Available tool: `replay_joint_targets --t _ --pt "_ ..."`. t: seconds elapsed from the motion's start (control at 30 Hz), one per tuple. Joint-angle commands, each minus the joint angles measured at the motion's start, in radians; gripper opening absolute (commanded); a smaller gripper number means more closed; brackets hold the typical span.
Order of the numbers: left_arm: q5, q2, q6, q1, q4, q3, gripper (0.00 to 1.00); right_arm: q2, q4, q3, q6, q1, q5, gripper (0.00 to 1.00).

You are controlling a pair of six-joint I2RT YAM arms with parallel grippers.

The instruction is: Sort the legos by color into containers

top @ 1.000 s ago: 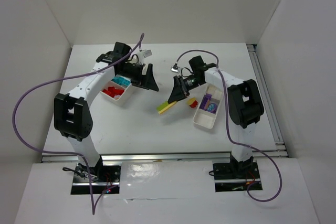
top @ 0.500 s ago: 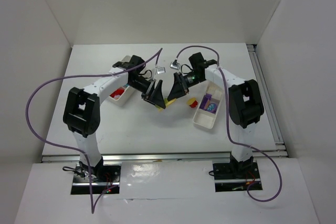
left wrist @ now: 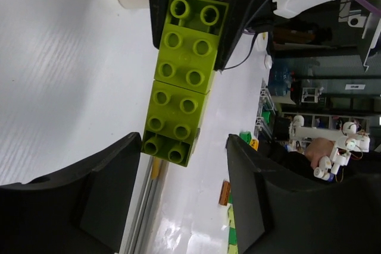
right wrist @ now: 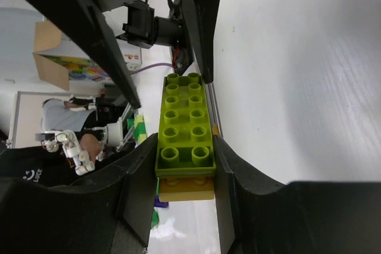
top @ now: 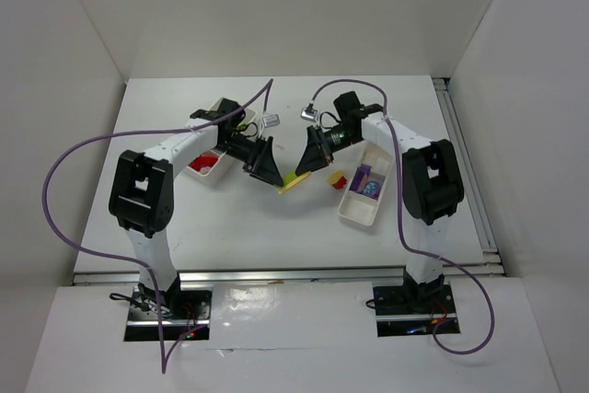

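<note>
Straddling, top view: left gripper (top: 268, 168) and right gripper (top: 309, 157) meet at frame centre, either end of the lime green legos (top: 295, 180).
Trays, top view: left tray (top: 217, 173), centre-left, shows red legos (top: 204, 164) and, at the far end, lime green ones; the left arm hides the rest. Right tray (top: 355, 213), centre-right, holds purple legos (top: 366, 173). A red-and-yellow piece (top: 338, 179) lies just beside it.
Left wrist: jaws part-open around the lower end of the lime green legos. One pad is nearly touching and a gap shows at the other, so nothing is gripped.
Right wrist: jaws pinched on the lime green legos, with a yellow lego (right wrist: 186, 190) stuck beneath.
Advice: seat both left pads squarely on one brick before pulling, probably to split the stack by colour.
</note>
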Motion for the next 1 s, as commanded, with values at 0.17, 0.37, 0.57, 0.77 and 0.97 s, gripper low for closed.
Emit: replay_joint_targets --t 0.17,0.37,0.57,0.77,0.97 --pt "0.182 0.034 0.078 -0.01 0.01 0.0 0.64 -0.046 -0.003 0.017 0.009 -0.005 -0.006 0.15" --pt "0.205 0.056 0.078 -0.019 0.01 0.031 0.46 -0.037 -0.003 0.017 0.009 -0.005 -0.006 0.15" --pt "0.223 0.074 0.078 -0.019 0.01 0.052 0.13 -0.037 -0.003 0.008 0.009 -0.005 -0.006 0.15" --pt "0.178 0.074 0.03 0.001 0.022 0.062 0.0 -0.046 0.086 -0.001 0.178 -0.005 0.179 0.99" --pt "0.058 0.042 -0.146 0.073 0.158 -0.004 0.0 -0.168 0.37 -0.125 0.45 -0.05 0.326 0.99"
